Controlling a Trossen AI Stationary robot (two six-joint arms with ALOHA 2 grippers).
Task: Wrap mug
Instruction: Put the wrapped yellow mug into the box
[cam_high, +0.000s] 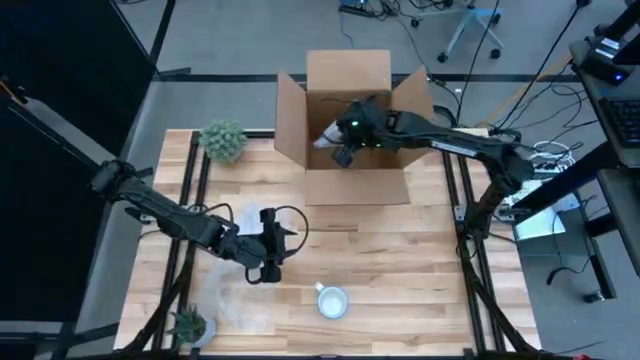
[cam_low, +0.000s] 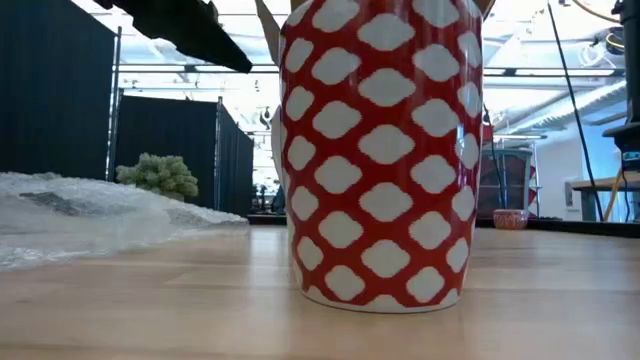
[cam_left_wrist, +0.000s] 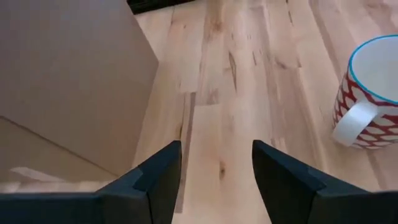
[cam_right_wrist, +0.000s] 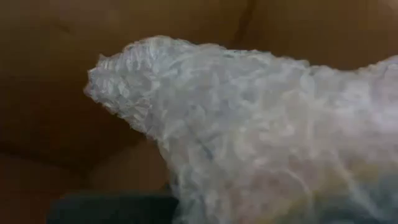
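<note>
Near edge of table (cam_high: 400, 240): mug (cam_high: 332, 301) stands upright on bare wood, red with white lattice pattern, white handle, pale blue rim. Nothing visible inside it from the high view. Not wrapped, nothing touching it

Beside it toward my left side: loose sheet of bubble wrap (cam_high: 235, 300) lying flat on the table, just apart from the mug. Small plant (cam_high: 188, 324) at the near left corner past the wrap

My left jaws (cam_high: 270, 268) hover over the table just behind and left of the mug, near the wrap edge. Wide open, holding nothing. Left wrist view shows bare wood between the fingers (cam_left_wrist: 158, 180), mug off to one side, a cardboard face on the other

Far side: cardboard box (cam_high: 348, 125) sits open, flaps up, at the back of the table. My right jaws (cam_high: 343, 152) are over it, holding a wad of bubble wrap (cam_high: 330, 135). Right wrist view is filled with that wad (cam_right_wrist: 249, 143) against brown cardboard; part of one dark finger visible there at the lower left

Second plant (cam_high: 223, 140), bushier, stands at the far left of the table, left of the box
</note>
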